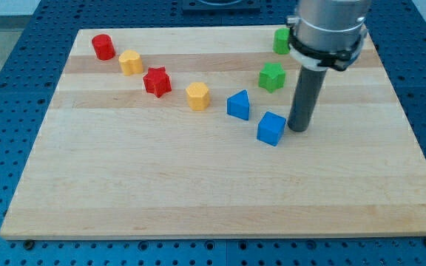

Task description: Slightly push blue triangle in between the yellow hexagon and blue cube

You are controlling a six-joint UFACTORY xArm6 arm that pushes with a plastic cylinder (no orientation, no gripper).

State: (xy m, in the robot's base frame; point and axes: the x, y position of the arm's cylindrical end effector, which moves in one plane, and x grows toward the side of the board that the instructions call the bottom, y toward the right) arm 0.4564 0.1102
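The blue triangle point(238, 105) lies on the wooden board point(198, 185), between the yellow hexagon point(197, 96) to its left and the blue cube point(271, 128) to its lower right. My tip point(299, 129) rests on the board just right of the blue cube, close to it; I cannot tell if they touch. The tip is well right of the blue triangle.
A red star point(157, 81), a yellow block point(131, 63) and a red cylinder point(103, 47) run in a line toward the view's upper left. A green star point(271, 76) lies above the blue cube. A green block point(281, 41) sits near the top edge, partly hidden by the arm.
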